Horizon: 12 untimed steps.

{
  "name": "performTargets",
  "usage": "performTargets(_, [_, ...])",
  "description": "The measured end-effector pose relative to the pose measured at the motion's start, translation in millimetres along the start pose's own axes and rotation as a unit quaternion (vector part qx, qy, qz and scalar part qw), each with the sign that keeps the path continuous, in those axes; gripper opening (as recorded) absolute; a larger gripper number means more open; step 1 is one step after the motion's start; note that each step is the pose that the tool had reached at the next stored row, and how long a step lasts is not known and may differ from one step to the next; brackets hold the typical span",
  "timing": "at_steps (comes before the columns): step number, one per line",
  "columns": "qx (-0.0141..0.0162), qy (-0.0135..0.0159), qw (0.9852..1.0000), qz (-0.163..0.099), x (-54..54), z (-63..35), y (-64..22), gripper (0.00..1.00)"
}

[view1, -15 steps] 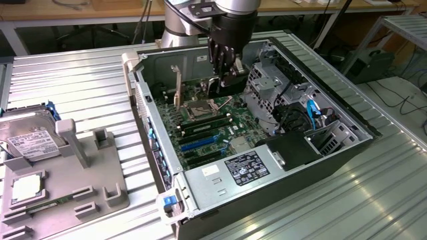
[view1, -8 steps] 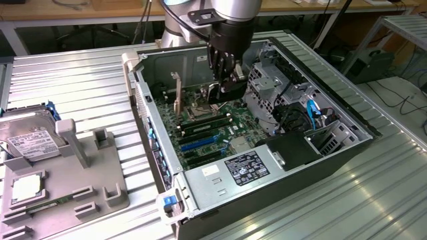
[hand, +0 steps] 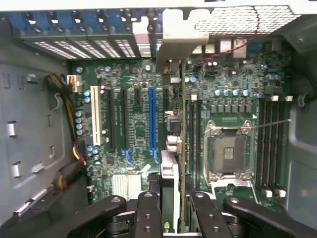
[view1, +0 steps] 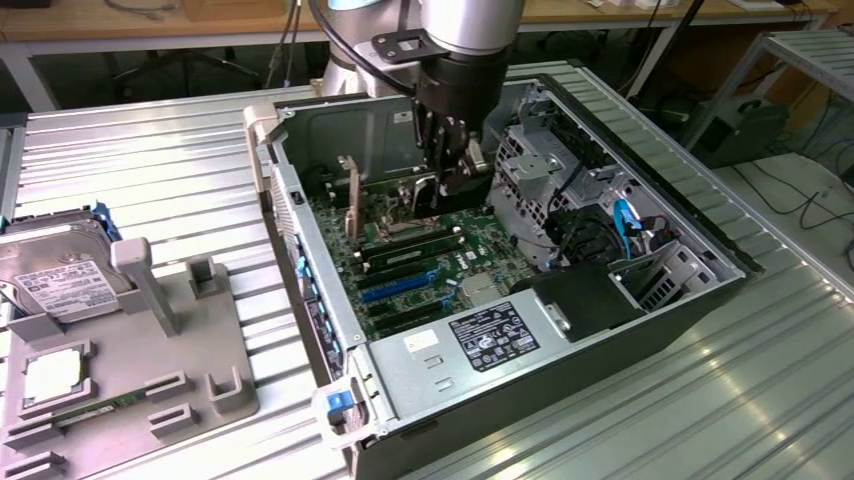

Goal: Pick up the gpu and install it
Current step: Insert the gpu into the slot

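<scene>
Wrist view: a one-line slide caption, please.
Gripper holds the gpu edge-on over the motherboard inside the open computer case.

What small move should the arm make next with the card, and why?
Probably a slight sideways shift toward the blue slot before lowering: the gripper holds the gpu edge-down over the motherboard, and its edge seems offset from that slot.

gpu [hand: 169, 171] partly behind tool [hand: 173, 206]

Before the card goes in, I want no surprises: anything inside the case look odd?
Nothing looks damaged. The CPU socket is empty, its thin lever sticking out sideways. The gripper holds the gpu parallel to the slots.
</scene>
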<state>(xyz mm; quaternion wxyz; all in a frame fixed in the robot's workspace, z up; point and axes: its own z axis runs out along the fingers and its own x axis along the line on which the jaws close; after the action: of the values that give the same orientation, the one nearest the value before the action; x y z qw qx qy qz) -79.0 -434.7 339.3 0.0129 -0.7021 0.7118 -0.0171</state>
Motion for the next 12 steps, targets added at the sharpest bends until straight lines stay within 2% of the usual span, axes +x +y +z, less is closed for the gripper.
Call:
performTargets(6, [0.0,0.0002,1.0,0.0,3.3,4.1,6.9,0.28])
performTargets(9, [0.0,-0.001,1.0,0.0,3.6,7.0,10.1,0.28])
performTargets(12, [0.0,-0.0018,1.0,0.0,9.3,9.9,10.6,0.28])
